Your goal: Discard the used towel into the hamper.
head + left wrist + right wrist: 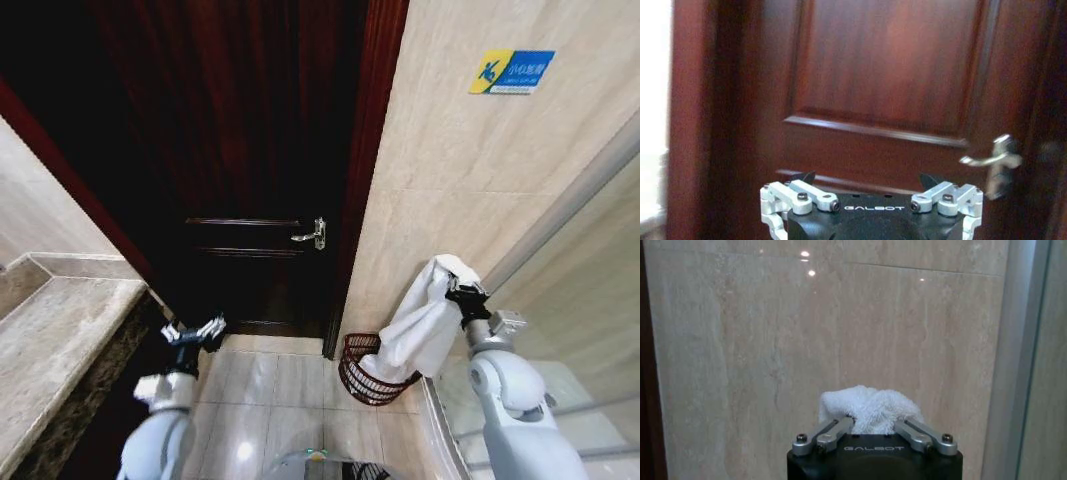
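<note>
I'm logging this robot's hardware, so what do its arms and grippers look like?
Both arms have smooth, rounded pale grey-white shells. The left gripper and right gripper each have a black body marked GALBOT in pale letters, with silver metal finger linkages joined by dark bolts and black fingertips. No loose cables are visible.

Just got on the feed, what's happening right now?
The right tool is shut on the white towel, which hangs down over the reddish hamper on the floor by the tiled wall. The left tool is open and moving, facing the dark wooden door.
</note>
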